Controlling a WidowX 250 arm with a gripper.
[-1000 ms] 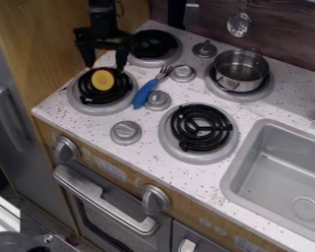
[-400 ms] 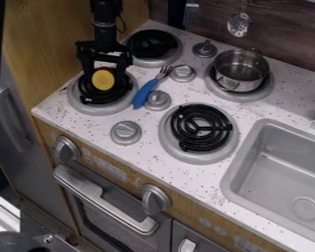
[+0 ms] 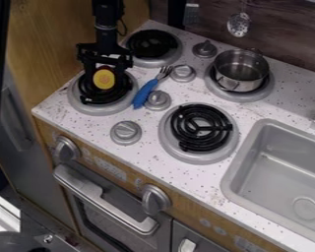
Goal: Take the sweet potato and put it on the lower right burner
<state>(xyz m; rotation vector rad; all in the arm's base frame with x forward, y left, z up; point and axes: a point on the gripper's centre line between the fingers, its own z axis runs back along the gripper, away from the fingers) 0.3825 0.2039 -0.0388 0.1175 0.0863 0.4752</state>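
Pincer at sweet potato, near left burner

Pincer [image 3: 105,77] down over the near left burner [image 3: 88,105], right at the sweet potato [image 3: 104,79]. Can't tell if the pincer is apart or clamped on it. Sweet potato: yellow face showing, dark red at its far edge, over the black coil; can't tell if it touches the coil. Arm [image 3: 106,29] comes in from the top edge, upright.

Near right burner [image 3: 201,129]: black coil, gray ring. Far left burner [image 3: 151,45]: black, gray ring, behind the pincer. Far right burner [image 3: 260,94]: metal pot [image 3: 241,74] on it, upright.

Fork [image 3: 145,92], blue handle, lies between the near left burner and a gray knob [image 3: 158,100], tines pointing to the far side. More gray knobs on the speckled white tabletop [image 3: 180,174]. Gray sink [image 3: 285,172] at right. Slotted spoon [image 3: 238,24] hangs at the far wall. Oven door [image 3: 104,206] on the near side, under the tabletop.
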